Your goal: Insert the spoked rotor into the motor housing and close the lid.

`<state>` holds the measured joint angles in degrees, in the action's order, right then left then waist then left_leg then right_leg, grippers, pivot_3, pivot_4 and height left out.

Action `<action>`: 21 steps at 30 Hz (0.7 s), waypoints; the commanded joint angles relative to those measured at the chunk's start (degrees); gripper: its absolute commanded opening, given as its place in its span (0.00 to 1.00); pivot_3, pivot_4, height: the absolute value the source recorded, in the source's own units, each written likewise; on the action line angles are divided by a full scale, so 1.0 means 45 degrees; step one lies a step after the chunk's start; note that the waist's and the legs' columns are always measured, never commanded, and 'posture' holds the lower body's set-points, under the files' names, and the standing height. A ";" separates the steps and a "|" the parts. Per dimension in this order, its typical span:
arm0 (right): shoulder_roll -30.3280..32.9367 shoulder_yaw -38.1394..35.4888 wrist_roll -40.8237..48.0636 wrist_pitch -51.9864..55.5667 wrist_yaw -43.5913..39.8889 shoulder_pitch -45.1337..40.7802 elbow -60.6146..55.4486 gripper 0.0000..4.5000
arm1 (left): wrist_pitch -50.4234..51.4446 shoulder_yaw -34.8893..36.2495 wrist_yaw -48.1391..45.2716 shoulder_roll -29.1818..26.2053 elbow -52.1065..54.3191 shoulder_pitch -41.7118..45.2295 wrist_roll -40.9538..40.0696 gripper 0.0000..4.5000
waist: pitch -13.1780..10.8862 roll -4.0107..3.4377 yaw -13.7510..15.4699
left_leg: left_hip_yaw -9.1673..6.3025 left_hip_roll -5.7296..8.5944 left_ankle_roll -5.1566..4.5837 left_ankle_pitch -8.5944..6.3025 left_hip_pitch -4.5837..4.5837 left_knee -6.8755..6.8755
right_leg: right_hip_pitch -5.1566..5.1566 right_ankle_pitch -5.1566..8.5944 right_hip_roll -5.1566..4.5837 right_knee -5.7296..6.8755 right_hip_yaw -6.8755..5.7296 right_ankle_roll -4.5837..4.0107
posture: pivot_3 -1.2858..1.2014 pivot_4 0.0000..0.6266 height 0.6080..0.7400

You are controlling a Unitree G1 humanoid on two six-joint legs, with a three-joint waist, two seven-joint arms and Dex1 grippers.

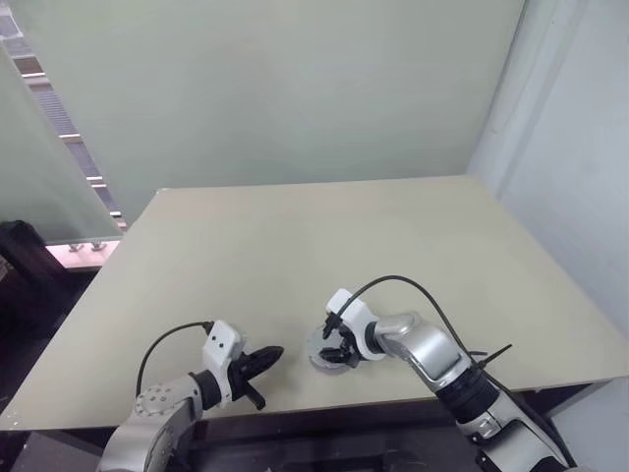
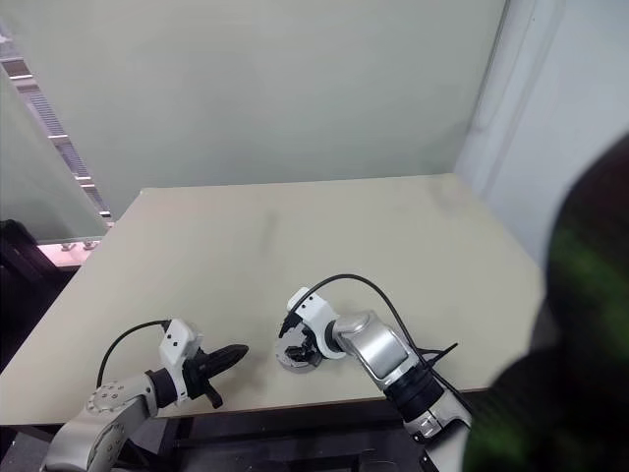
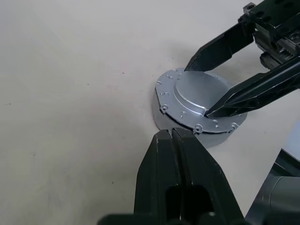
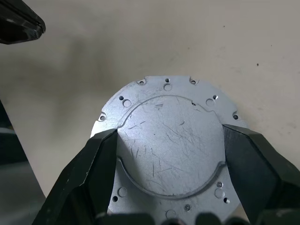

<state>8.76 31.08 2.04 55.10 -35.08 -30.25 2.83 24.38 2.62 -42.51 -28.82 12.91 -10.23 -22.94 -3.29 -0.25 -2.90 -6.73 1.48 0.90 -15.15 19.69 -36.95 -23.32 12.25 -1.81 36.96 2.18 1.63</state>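
Here's the right claw (image 3: 213,91) down on the beige tabletop (image 1: 295,246), near its front edge, fingers closed on either side of the round grey metal lid's raised centre. One fingertip (image 3: 193,64) meets the far side, the other rests on the near side of the raised middle panel. From the right wrist view the two black pads sit against the left and right sides of that scratched, raised centre, so the claw is pinching the lid across its width. The lid lies flat on top of a round grey body, small screw holes dotted around its flange; whether it is fully seated I cannot tell. The left claw (image 1: 267,357) sits just beside it on the robot's left, fingers pressed together, tip pointing at the lid's edge but holding nothing, a narrow gap of bare tabletop between them.
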 commanded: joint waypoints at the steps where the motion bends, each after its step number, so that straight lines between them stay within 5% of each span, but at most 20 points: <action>1: -0.0040 0.0252 -0.0293 0.0277 0.0346 -0.0188 -0.0161 0.72 | -0.0016 0.0045 0.0021 -0.0091 0.0496 0.0081 -0.0054 0.00 | 0.0000 0.0000 0.0000 | 0.0000 -0.0002 0.0001 0.0001 -0.0002 -0.0001 | 0.0001 0.0000 0.0001 0.0001 -0.0001 0.0000 | 0.52 0.00 1.00; 21: 0.0259 0.1036 -0.0312 0.1308 0.0293 -0.0366 -0.0361 0.72 | -0.0195 -0.0977 0.0326 0.0271 0.0151 0.0885 0.0617 0.00 | 0.0002 0.0001 0.0014 | -0.0006 0.0004 0.0002 0.0000 -0.0008 0.0004 | 0.0003 0.0011 -0.0001 -0.0002 -0.0004 -0.0016 | 0.52 0.00 1.00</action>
<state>9.39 34.42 0.54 59.87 -32.90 -31.62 0.59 24.54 -0.51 -41.33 -28.11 12.90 -8.11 -21.13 -3.28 -0.25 -2.84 -6.77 1.51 0.91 -15.15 19.65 -36.94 -23.31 12.29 -1.82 36.95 2.16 1.56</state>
